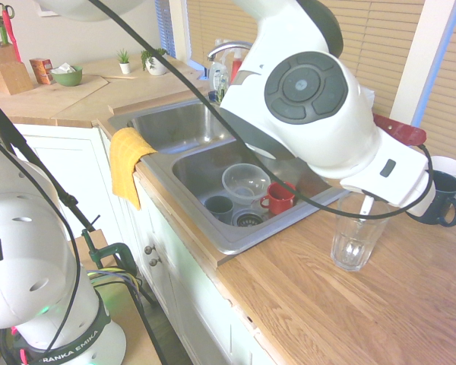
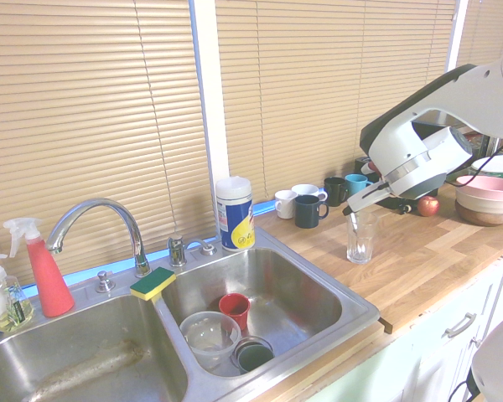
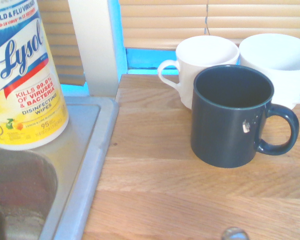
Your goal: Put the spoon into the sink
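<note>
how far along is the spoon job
Early. The gripper is right over the glass on the counter, at the spoon whose handle sticks out of the glass. Whether it has a grip cannot be told. Left: lift it out, carry it to the sink, drop it in.
</note>
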Tool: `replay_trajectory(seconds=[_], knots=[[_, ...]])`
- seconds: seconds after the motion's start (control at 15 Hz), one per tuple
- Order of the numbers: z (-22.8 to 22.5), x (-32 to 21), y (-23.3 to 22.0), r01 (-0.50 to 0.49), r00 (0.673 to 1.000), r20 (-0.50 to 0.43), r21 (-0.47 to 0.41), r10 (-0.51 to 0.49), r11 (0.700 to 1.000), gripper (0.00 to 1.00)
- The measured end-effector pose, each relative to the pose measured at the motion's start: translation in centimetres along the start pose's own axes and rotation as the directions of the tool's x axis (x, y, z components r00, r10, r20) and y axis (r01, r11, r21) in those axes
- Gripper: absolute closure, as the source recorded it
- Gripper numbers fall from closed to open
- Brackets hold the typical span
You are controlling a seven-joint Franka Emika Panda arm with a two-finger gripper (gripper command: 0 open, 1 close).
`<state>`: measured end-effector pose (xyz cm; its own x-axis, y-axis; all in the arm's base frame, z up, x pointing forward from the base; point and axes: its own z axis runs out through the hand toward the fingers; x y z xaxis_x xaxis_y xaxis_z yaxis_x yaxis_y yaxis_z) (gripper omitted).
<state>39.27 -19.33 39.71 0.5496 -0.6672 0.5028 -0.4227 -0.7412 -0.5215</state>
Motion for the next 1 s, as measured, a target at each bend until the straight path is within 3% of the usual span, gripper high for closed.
replay_trajectory(seconds=[1.0], knots=[[-1.6, 1.1, 0.2, -0.005, 1.000, -0.030, 0.011, 0.006, 1.000, 1.00]])
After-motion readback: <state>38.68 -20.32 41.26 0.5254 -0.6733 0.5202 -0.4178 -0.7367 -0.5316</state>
